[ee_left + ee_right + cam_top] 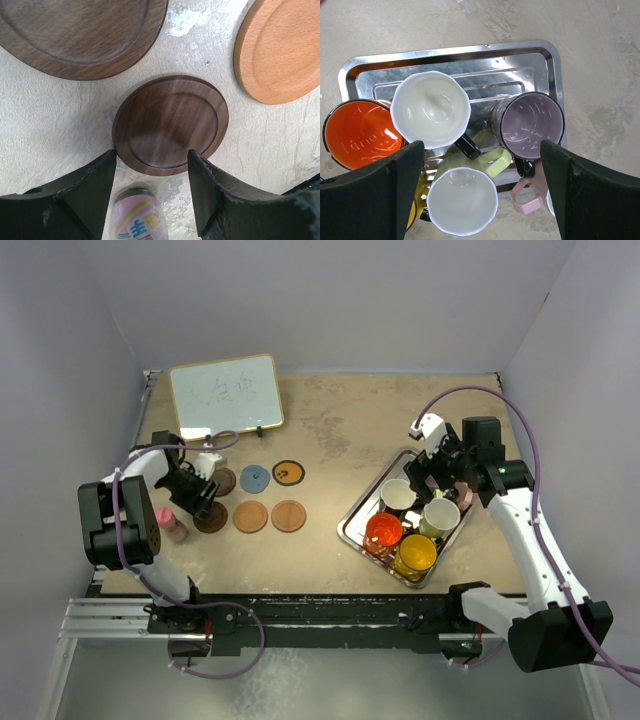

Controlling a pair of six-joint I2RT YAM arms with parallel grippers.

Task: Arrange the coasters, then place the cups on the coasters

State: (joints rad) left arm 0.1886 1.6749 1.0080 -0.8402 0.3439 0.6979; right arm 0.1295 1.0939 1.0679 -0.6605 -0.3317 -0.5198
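"Coasters [250,516] lie in two rows on the left of the table [340,440]. The left gripper [152,152], jaws half open and empty, hangs over one dark brown coaster [170,125]," the technician notes. "Hazard: closing may skid it into the pink bottle [135,215] just beside."

"And right?" asks the inspector.

"The cups [431,110] crowd the tray [550,50]. The right gripper [481,145], jaws fully spread, may snag a neighbouring cup."

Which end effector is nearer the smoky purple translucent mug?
Right. The right end effector hangs above the purple mug; the left end effector is far off over a dark brown coaster.
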